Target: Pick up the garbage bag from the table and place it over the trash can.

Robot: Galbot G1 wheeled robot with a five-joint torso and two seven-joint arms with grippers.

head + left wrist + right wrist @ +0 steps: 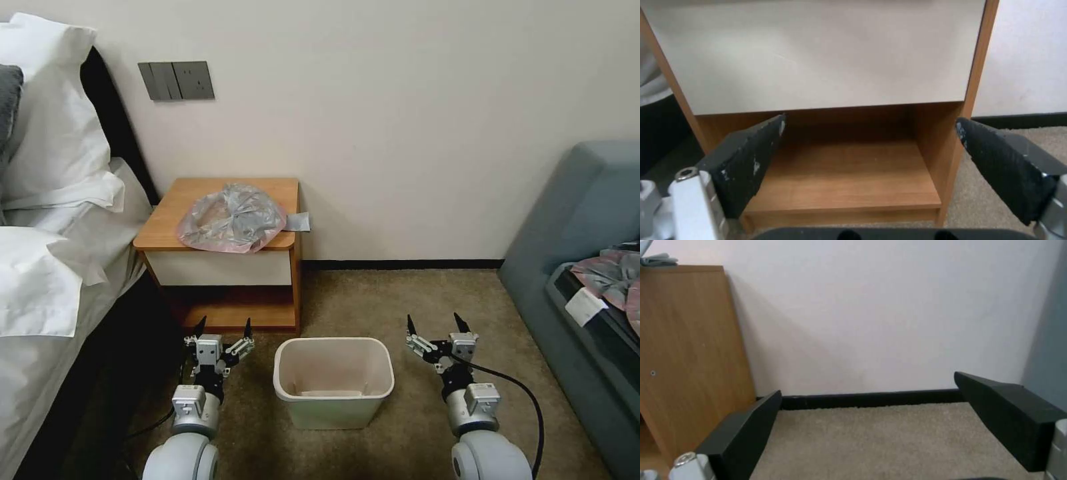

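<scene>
I see the garbage bag (231, 218) crumpled in a loose heap on the tabletop (175, 215), centre-left of the head frame, its pink edge at the front lip above the white drawer front (220, 268); a grey tail of it hangs off the tabletop's right edge; the trash can (333, 381) stands upright on the carpet (400, 300) at lower centre, just in front of the nightstand's right corner, nothing draped on its rim; left hand (223, 329) hovers low at lower left of frame, beside the can and in front of the low shelf (840, 173), fingers (746, 160) spread wide, released, grasping nothing; right hand (434, 325) hovers on the can's other side at lower right, also spread open and released; both hands well apart from the bag; in the right wrist view the fingers (742, 436) frame bare carpet and wall.
</scene>
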